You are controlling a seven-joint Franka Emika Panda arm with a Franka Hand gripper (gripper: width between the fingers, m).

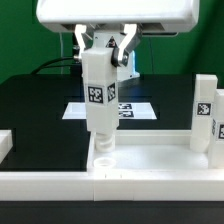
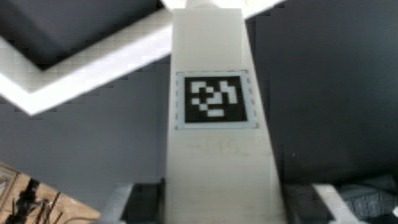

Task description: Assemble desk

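A white tagged leg [image 1: 97,100] hangs upright, its foot just above a corner socket of the desk top [image 1: 150,160]; the gripper [image 1: 103,55] fingers clasp its upper end; another leg [image 1: 204,122] stands at the exterior view's right; the marker board [image 1: 135,108] lies behind on the black worktop [image 1: 40,100].

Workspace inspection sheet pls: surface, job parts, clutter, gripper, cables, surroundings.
surface: black table; marker board lies flat behind the held leg.
job's things: desk top in the foreground, rim up; tagged leg upright, lower end just above a socket at the top's corner; second leg stands at the exterior view's right.
clutter: nothing seen.
grippers: gripper shut on the tagged leg's upper end.
cables: dark cable behind the arm.
surroundings: green backdrop.
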